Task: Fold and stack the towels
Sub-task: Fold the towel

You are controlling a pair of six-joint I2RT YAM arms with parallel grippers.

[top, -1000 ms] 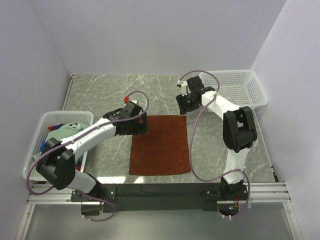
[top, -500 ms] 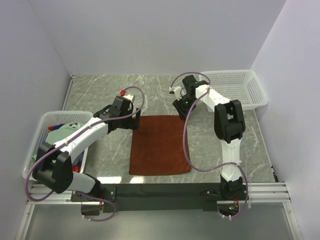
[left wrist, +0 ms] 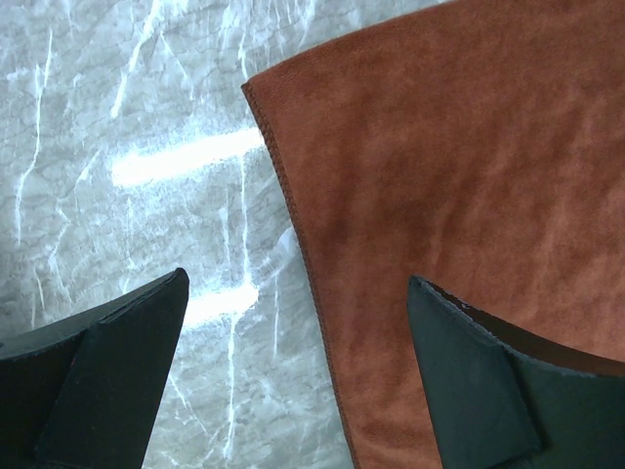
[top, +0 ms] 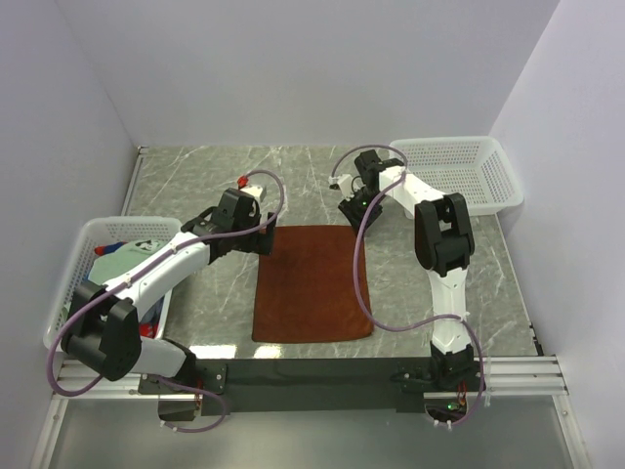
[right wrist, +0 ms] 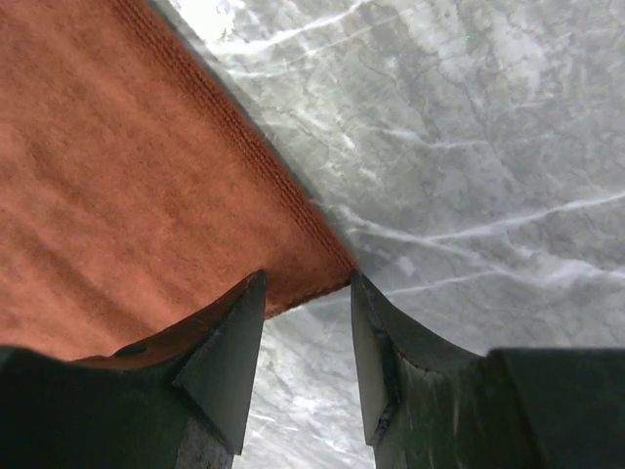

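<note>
**Both grippers over the far corners of the rust-brown towel**

At the left edge of the marble tabletop point(top: 195, 186) sits a white mesh basket point(top: 73, 269) holding a mint-green towel point(top: 127, 256). Other cloths beside it are too small to name with certainty. The left arm reaches up out of that side, crossing over the basket's right rim and hiding part of its contents.

The left gripper point(top: 262, 237) hangs over the far-left corner of the rust-brown towel point(top: 312, 283), which lies flat and unfolded in the middle of the table. In the left wrist view its jaws are spread wide and hold nothing: one finger point(left wrist: 117, 362) is over bare marble, the other over the cloth, with the towel's hem running between them.

The right gripper point(top: 354, 217) is at the far-right corner. Its jaws stand narrowly apart, with the corner tip lying in the gap and marble showing between them. A purple cable point(top: 363, 283) hangs along the towel's right edge. A second white mesh basket point(top: 459, 176) stands at the far right.
</note>
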